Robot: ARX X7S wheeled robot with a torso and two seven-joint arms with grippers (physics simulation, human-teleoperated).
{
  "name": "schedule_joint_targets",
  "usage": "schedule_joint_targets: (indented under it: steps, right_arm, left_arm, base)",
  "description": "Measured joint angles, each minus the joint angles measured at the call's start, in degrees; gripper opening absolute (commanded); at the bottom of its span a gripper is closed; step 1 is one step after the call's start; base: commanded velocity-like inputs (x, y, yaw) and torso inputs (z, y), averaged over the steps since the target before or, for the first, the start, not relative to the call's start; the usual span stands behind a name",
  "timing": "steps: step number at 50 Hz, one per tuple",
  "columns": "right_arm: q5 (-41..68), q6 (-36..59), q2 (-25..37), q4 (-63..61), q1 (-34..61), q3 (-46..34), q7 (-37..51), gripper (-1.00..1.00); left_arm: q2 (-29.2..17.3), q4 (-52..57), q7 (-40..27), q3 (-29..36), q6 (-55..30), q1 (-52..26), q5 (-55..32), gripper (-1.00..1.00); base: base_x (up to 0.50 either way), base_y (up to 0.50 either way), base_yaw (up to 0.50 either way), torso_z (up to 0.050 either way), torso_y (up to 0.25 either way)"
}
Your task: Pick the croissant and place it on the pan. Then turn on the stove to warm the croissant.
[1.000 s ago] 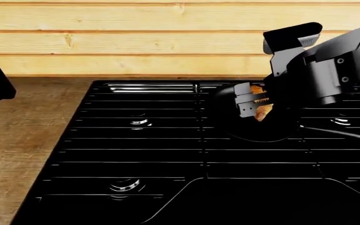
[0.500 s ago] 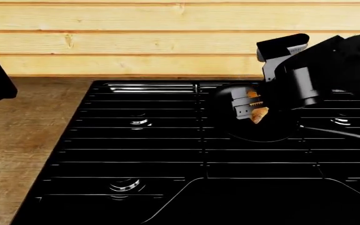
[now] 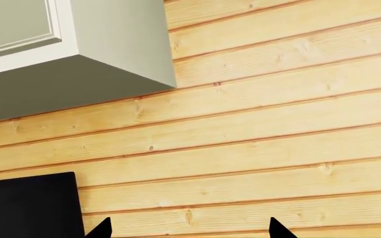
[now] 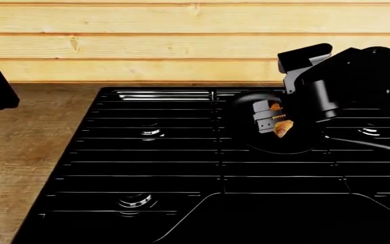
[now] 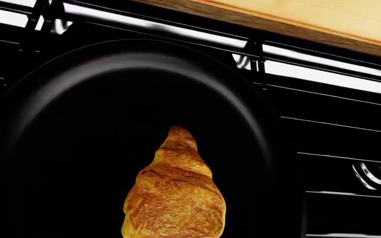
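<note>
A: Working left to right, what did the left gripper show?

B: Only two dark finger tips at the frame's edge, set well apart, so it was wide and empty, aimed at the plank wall beneath a grey cabinet; it played no part.

A: And further right?

B: The stove filled the wooden worktop; the pan sat on its rear grates; the right gripper hung over it, its fingers pinching the croissant, which the wrist camera showed hanging over the pan's floor.

A: So which step was it?

B: The placing, I judged, nearly finished; the next move called for a short descent, then parting the fingers so the croissant settled inside the rim; the knobs were out of view and untouched.
</note>
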Motion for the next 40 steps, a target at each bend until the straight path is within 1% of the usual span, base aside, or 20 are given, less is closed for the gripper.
schedule_joint_targets:
  steps: [28,29,40]
  right_arm:
    - [-3.61,-0.11,-3.03,4.39,-0.99,-1.98,-4.72,-1.0]
    - [-3.6,-0.1,-3.01,4.44,-1.0,-1.98,-4.73,1.0]
    - [-3.39,0.22,-2.32,4.28,-0.26,-1.17,-4.27,1.0]
  left_arm:
    - [-0.51,0.15,0.5,-0.29,0.46,0.79,0.39,1.0]
    - [-0.52,0.14,0.51,-0.3,0.47,0.77,0.39,1.0]
    - [-0.69,0.14,0.5,-0.27,0.5,0.41,0.15,1.0]
  base:
    - [0.0,0.0,0.0,0.0,0.0]
    - [0.0,0.0,0.0,0.0,0.0]
    - [0.0,0.0,0.0,0.0,0.0]
